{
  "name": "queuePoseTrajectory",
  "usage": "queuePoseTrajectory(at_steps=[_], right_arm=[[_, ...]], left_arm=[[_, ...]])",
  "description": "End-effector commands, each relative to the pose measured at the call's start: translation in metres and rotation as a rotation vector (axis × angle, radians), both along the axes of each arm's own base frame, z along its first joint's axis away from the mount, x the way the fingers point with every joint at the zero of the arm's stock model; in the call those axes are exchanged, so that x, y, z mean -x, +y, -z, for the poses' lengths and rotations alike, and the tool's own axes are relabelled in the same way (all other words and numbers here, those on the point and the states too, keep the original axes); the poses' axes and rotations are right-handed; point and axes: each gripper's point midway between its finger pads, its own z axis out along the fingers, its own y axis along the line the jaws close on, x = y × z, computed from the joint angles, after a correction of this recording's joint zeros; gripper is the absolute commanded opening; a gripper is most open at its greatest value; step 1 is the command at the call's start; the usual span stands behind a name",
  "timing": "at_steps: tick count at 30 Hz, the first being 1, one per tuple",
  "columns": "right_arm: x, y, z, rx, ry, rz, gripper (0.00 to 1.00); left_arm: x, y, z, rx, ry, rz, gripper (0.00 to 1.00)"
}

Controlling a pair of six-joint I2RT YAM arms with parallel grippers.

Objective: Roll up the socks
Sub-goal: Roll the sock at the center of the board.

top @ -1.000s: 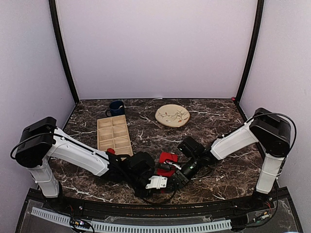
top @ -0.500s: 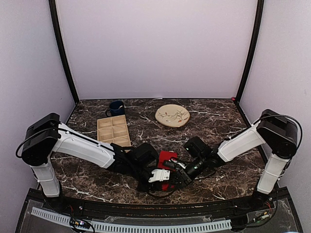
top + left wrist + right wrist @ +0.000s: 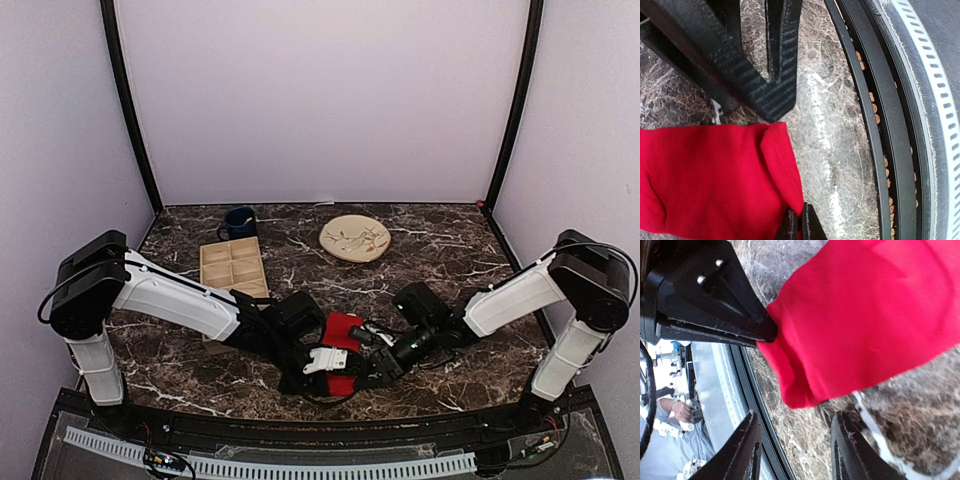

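The red socks [image 3: 343, 328] lie as one flat layer of fabric at the table's near middle; I cannot tell one sock from the other. My left gripper [image 3: 800, 224] is shut on the socks' [image 3: 710, 180] near edge, close to the front rail. In the right wrist view the left gripper [image 3: 765, 334] pinches a corner of the socks [image 3: 865, 325]. My right gripper [image 3: 796, 450] stands open just short of the fabric's rounded end, with bare marble between its fingers. From above, the left gripper [image 3: 320, 370] and the right gripper [image 3: 372, 370] nearly meet over the fabric.
A round beige plate [image 3: 355, 238] sits at the back middle. A divided wooden tray [image 3: 234, 272] and a dark blue mug [image 3: 240, 222] are at the back left. The black front rail [image 3: 870, 100] runs right beside the grippers.
The right gripper has shifted slightly to the right along the front edge. The left gripper kept its hold on the socks, and more red fabric now shows near the rail.
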Motion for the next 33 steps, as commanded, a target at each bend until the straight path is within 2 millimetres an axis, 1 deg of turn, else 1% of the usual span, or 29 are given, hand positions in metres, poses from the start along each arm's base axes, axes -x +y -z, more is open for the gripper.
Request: queuePoseTrajectory(at_steps=[1,4,8,12,19,21,24,26,29,32,33], right_arm=[[-0.011,-0.004,-0.003,0.012,-0.064,0.057,0.44],[-0.017,-0.01,0.002,0.047,-0.105,0.084,0.43],[-0.029,-0.017,-0.009,0.051,-0.206,0.144,0.44],[-0.038,-0.027,-0.012,0.077,-0.283,0.194,0.44],[-0.041,-0.037,-0.012,0.131,-0.416,0.238,0.44],[-0.042,-0.039,-0.016,0.139,-0.463,0.254,0.44],[-0.043,-0.04,-0.026,0.137,-0.548,0.273,0.44],[-0.043,-0.04,-0.032,0.135,-0.597,0.277,0.44],[-0.039,-0.038,-0.036,0.138,-0.648,0.262,0.44],[-0.029,-0.032,-0.036,0.142,-0.686,0.216,0.44],[-0.022,-0.027,-0.037,0.138,-0.703,0.188,0.43]], left_arm=[[0.006,0.001,-0.006,-0.019,0.068,0.018,0.0],[0.007,0.0,-0.007,-0.031,0.101,0.027,0.0],[0.012,0.0,-0.006,-0.064,0.163,0.046,0.0],[0.015,-0.001,-0.005,-0.089,0.234,0.059,0.0],[0.014,-0.002,-0.004,-0.105,0.335,0.052,0.0],[0.013,-0.002,-0.005,-0.1,0.357,0.046,0.0],[0.01,-0.001,-0.003,-0.113,0.375,0.037,0.0],[0.01,-0.001,-0.003,-0.114,0.403,0.04,0.0],[0.009,-0.003,-0.002,-0.123,0.436,0.039,0.0],[0.008,-0.004,0.0,-0.135,0.463,0.037,0.0],[0.008,-0.004,0.001,-0.138,0.468,0.035,0.0]])
